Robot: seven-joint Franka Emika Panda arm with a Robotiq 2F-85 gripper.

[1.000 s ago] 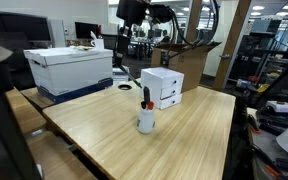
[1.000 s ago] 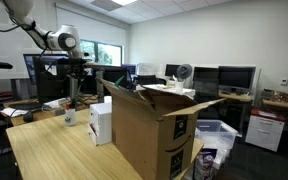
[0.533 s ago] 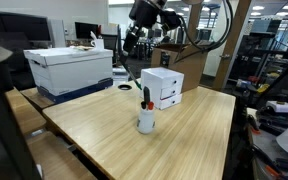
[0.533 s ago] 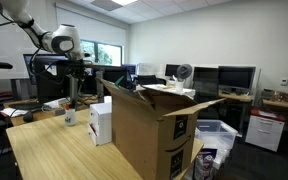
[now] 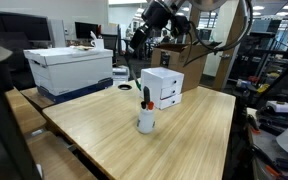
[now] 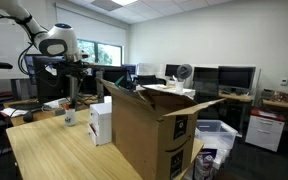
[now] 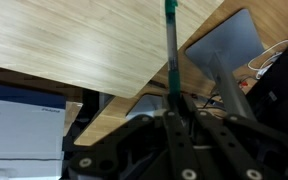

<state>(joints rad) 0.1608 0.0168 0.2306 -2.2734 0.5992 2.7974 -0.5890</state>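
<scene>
While the cup (image 5: 146, 122) sits on the table (image 5: 184, 140), our pincer (image 7: 172, 98) stays clamped on the green pen (image 7: 170, 45), swung higher and more tilted than a second ago.

Table: a light wooden table (image 5: 184, 135) is shown in both exterior views, and its grain is seen close up in the wrist view.
Small white box: a small white box (image 5: 162, 87) is stood upright on the table, with small dark marks on its front.
Lidded box: a larger white lidded box (image 5: 69, 66) with a blue lower part is set at the table's far side.
Cardboard box: a large cardboard box (image 6: 149, 130) is placed with its flaps open, just beside the small white box; black print is seen on its side.
Monitors: dark monitors (image 6: 236, 77) are lined up along the back desk.
Fan: a desk fan (image 6: 184, 72) is set near them.
</scene>
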